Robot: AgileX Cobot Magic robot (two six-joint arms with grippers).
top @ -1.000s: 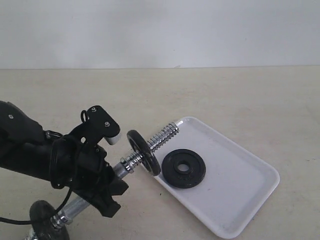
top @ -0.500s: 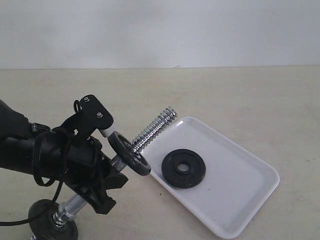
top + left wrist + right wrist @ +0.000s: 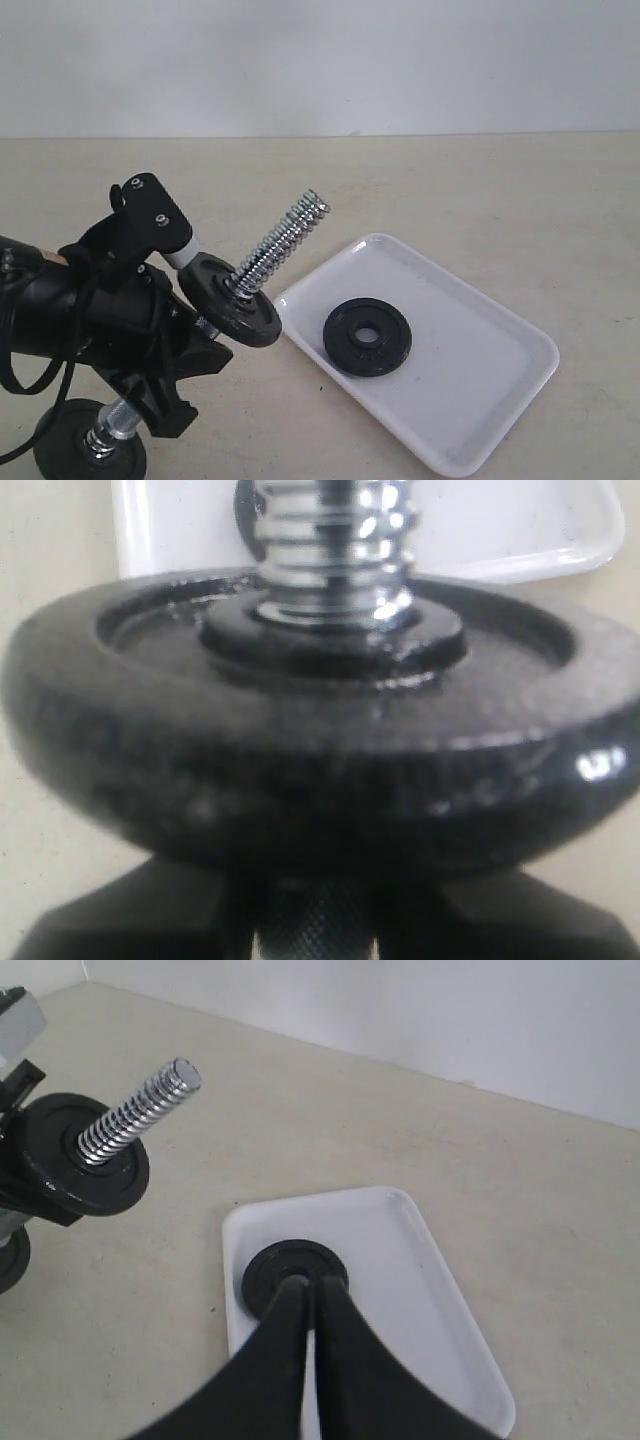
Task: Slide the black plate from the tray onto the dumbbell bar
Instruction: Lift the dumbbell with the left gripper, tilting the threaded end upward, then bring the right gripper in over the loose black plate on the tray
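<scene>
black plate [image 3: 367,336] lies flat in the tray [image 3: 480,400], just beyond the right gripper [image 3: 311,1292], whose fingers are pressed together and empty. left gripper [image 3: 315,932] clamps the dumbbell bar [image 3: 280,240]. likely heavy, rigid iron; pinch across its rim.

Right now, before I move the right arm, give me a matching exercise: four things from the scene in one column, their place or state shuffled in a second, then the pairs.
1. black plate
2. dumbbell bar
3. right gripper
4. tray

A. shut, holding nothing
B. white, resting on the table
C. lying flat in the tray
D. tilted, threaded end up, clamped in the left gripper

Pairs: 1-C, 2-D, 3-A, 4-B
</scene>
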